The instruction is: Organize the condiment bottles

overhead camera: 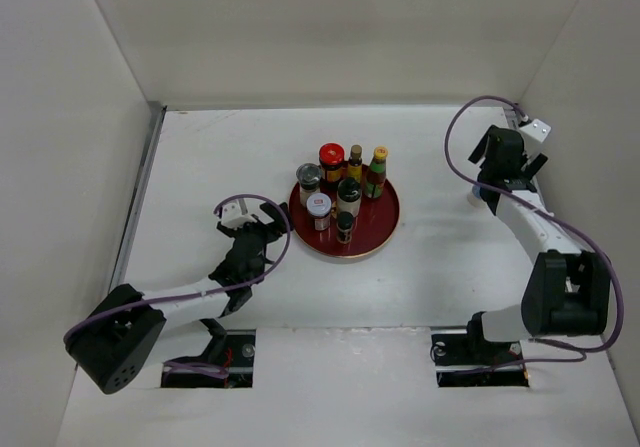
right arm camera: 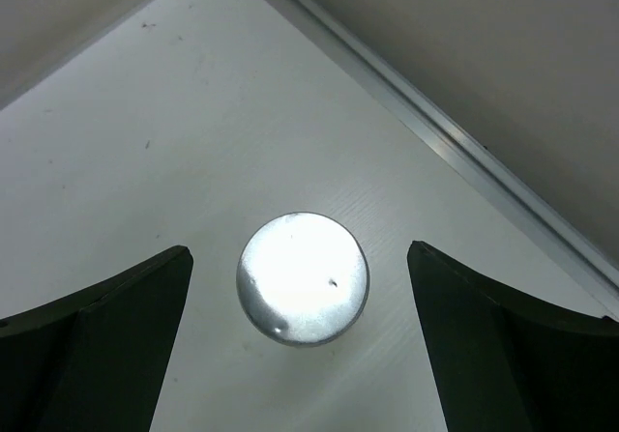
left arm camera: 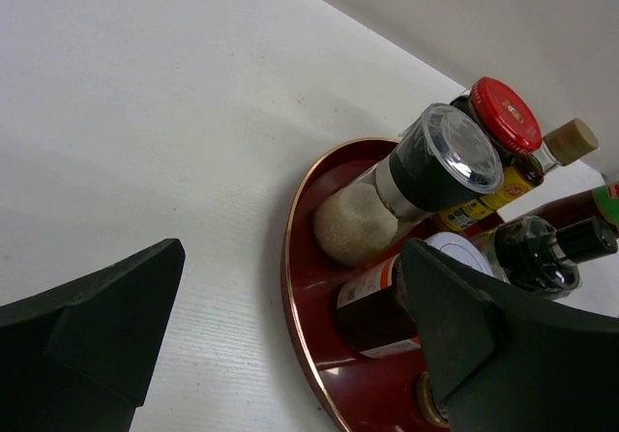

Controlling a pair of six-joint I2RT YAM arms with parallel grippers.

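The bottles (overhead camera: pixel 340 192) crowd the red tray (overhead camera: pixel 385 229), their labels unreadable. The left tool (overhead camera: pixel 262 229) gapes empty just left of the tray. Well right of it, the right tool (right arm camera: pixel 297 250) hangs spread over a silver-topped shaker (right arm camera: pixel 303 292) on the counter (overhead camera: pixel 200 167).

A glossy, smooth red round tray (left arm camera: pixel 298 297) sits on a matt white counter (left arm camera: pixel 145 113) with faint fine grain. On the tray, a jar's red cap (left arm camera: pixel 505 113) shines like painted metal, beside a grinder's clear plastic lid (left arm camera: pixel 462 150). Near the tray, black plastic fingers (left arm camera: pixel 97 326) look matt. Far from the tray, a round silver shaker top (right arm camera: pixel 303 277) gleams like polished metal.
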